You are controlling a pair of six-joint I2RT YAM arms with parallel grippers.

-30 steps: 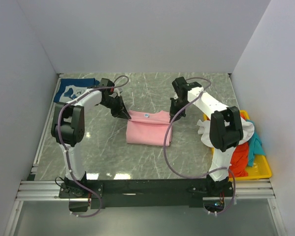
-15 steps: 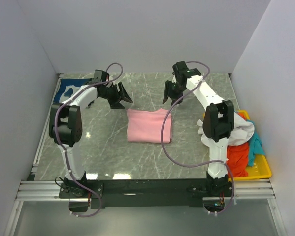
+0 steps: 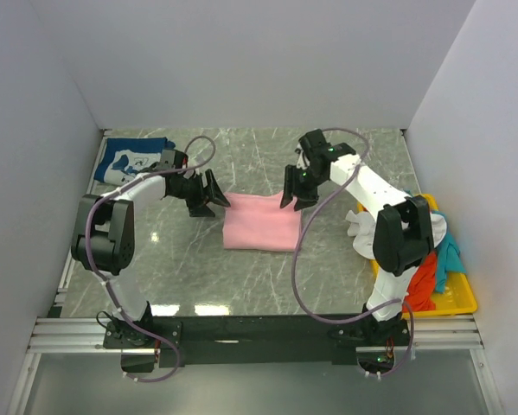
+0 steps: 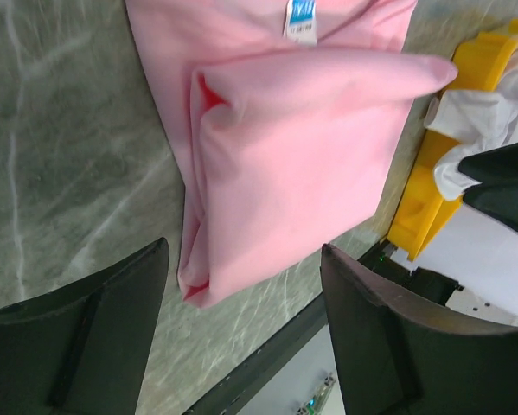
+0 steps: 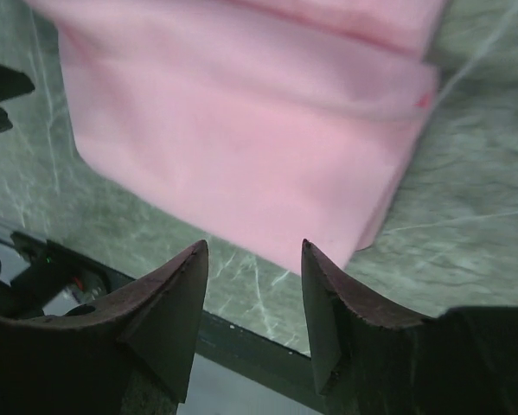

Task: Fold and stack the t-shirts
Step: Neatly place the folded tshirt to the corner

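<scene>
Both arms reach from the bottom of the top view toward the middle of the frame, elbows bent outward. The left gripper (image 3: 216, 197) points at the upper left corner of the pink t-shirt (image 3: 260, 223) and the right gripper (image 3: 293, 199) at its upper right corner. Each gripper's 2 black fingers stand apart with nothing between them. Whether the tips touch the cloth I cannot tell.

The pink t-shirt lies at the center of the frame as a roughly square, folded, soft matte bundle. In the left wrist view its layered folds and rounded edge show, with a small blue-and-white neck label (image 4: 300, 19) at the top. The table (image 3: 181, 268) is smooth, glossy, grey-green marbled stone.

A navy t-shirt (image 3: 129, 157) with white print lies flat in the upper left corner. At the right edge sits a shallow, hard yellow tray (image 3: 462, 298) holding a crumpled heap: a white t-shirt (image 3: 360, 226) spilling over its left rim, an orange-red t-shirt (image 3: 423, 277) and a teal t-shirt (image 3: 449, 255).
</scene>
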